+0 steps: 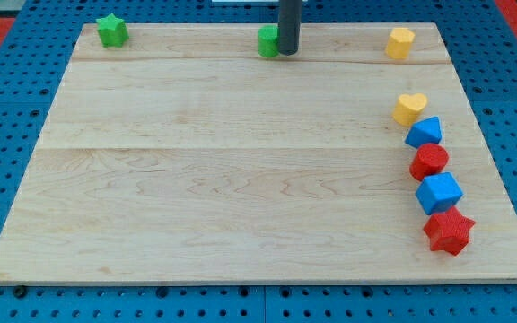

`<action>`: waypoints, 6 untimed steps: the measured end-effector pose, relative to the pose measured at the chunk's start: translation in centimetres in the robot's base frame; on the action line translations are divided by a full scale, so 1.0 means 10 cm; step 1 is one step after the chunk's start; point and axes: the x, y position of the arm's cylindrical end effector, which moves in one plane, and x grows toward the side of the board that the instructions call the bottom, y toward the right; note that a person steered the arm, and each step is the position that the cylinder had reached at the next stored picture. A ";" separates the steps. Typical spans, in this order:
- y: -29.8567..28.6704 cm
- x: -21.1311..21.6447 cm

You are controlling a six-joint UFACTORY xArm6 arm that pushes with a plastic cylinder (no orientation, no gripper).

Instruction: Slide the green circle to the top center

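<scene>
The green circle (267, 41) sits at the view's top center of the wooden board (240, 179). My tip (288, 51) is at the end of the dark rod, right against the green circle's right side, partly hiding it. A green star (111, 30) lies at the top left corner.
A yellow hexagon (400, 42) sits at the top right. Down the right edge runs a column: yellow heart (410, 108), blue block (425, 133), red block (430, 161), blue cube (439, 192), red star (449, 231). Blue pegboard surrounds the board.
</scene>
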 end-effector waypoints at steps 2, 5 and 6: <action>-0.25 0.02; -0.60 0.07; -0.60 -0.03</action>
